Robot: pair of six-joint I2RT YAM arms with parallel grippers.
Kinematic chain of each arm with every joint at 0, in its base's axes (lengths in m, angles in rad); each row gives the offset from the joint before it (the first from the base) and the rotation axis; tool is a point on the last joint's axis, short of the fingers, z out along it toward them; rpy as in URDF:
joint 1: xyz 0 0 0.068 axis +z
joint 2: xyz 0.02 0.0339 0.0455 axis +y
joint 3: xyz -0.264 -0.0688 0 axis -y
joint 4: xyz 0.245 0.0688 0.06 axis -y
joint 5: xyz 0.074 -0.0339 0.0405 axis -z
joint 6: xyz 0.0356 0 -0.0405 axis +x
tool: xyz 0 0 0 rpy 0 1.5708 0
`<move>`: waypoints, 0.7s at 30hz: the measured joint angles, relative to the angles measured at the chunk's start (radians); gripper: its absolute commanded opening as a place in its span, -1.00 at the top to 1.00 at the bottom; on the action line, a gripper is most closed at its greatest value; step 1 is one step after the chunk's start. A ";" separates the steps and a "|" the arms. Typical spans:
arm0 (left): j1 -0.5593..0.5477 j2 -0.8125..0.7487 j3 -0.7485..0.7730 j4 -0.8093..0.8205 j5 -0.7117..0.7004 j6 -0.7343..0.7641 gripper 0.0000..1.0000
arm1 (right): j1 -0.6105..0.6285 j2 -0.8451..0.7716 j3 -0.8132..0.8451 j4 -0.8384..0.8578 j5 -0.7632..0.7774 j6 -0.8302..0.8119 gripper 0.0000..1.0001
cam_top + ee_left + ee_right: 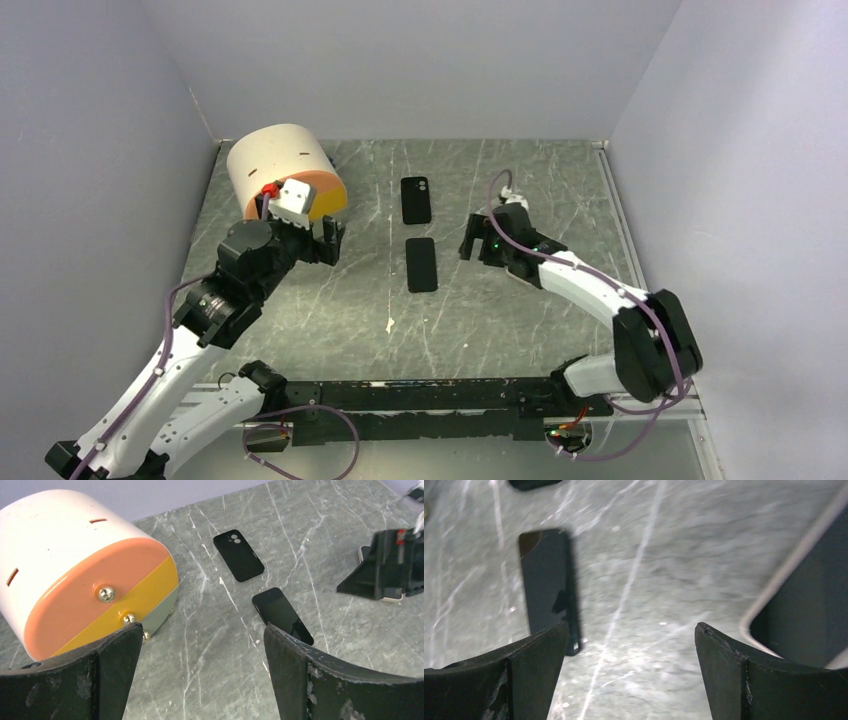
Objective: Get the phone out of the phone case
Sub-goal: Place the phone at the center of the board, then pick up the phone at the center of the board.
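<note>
A black phone case [416,200] with camera holes at its far end lies flat at the table's middle; it also shows in the left wrist view [239,555]. A plain glossy black phone [421,264] lies flat just in front of it, apart from it, and shows in the left wrist view [282,615] and the right wrist view [549,585]. My left gripper [330,242] is open and empty, left of both [202,630]. My right gripper [478,245] is open and empty, low over the table just right of the phone [631,627].
A white drum with an orange and yellow end [285,170] lies at the back left, close to my left gripper [75,575]. A dark flat object with a pale rim [804,605] lies under my right gripper's right side. A small pale scrap [389,324] lies near the front.
</note>
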 measured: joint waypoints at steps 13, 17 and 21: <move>0.084 -0.095 -0.018 -0.092 -0.013 -0.121 -0.88 | -0.319 -0.160 -0.037 -0.145 0.256 0.028 -0.98; 0.101 -0.117 -0.023 -0.108 -0.013 -0.144 -0.88 | -0.383 -0.108 -0.047 -0.137 0.217 0.042 -0.98; 0.113 -0.120 -0.024 -0.113 -0.017 -0.156 -0.88 | -0.388 0.011 -0.014 -0.146 0.173 0.054 -0.98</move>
